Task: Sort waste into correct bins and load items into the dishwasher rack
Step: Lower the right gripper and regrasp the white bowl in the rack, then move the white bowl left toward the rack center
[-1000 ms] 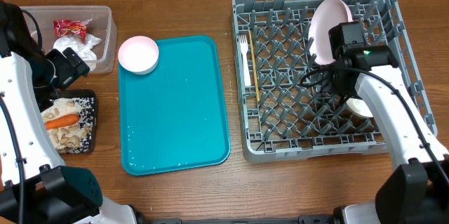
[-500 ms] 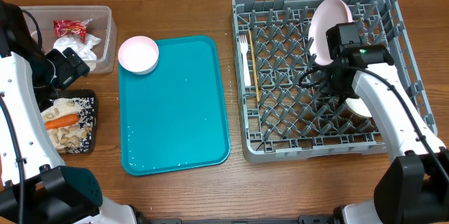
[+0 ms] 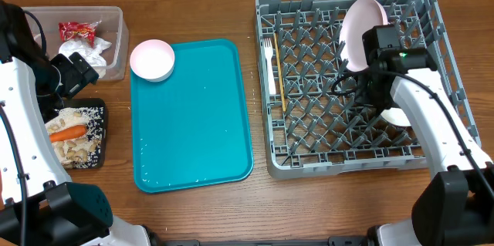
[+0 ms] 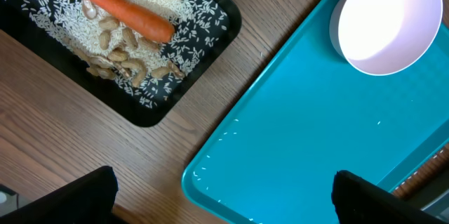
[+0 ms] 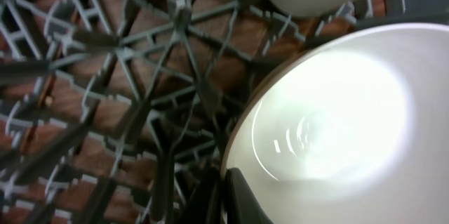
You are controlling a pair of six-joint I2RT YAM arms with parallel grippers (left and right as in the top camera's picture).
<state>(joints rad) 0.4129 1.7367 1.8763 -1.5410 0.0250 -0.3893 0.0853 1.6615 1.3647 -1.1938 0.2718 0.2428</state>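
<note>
Counts from overhead: two bins, both at the left edge. The clear tub (image 3: 118, 39), far left, holds one red wrapper (image 3: 77, 30) and one crumpled napkin (image 3: 83, 52). The black tray (image 3: 103, 142), just nearer, holds one carrot (image 3: 68, 132) lying on rice (image 4: 196, 20) and beige scraps (image 4: 116, 55).

There is one teal tray (image 3: 193, 123) in the middle, with one pink bowl (image 3: 152, 59) on its far-left corner and nothing else on it.

There is one rack (image 3: 432, 15) on the right. It holds one plate (image 3: 359, 26) standing upright at the far side. One fork (image 3: 268, 59) and one wooden stick (image 3: 281, 84) lie side by side along its left side. One white bowl (image 3: 400, 116) sits in its near-right part. That makes two bowls in view.

My left gripper (image 4: 223, 182) hovers over the near-left edge of the teal tray, fingers wide apart with nothing between them. My right gripper (image 5: 226, 196) is down in the rack with its fingers together, right at the white bowl's rim. It pinches the rim.
</note>
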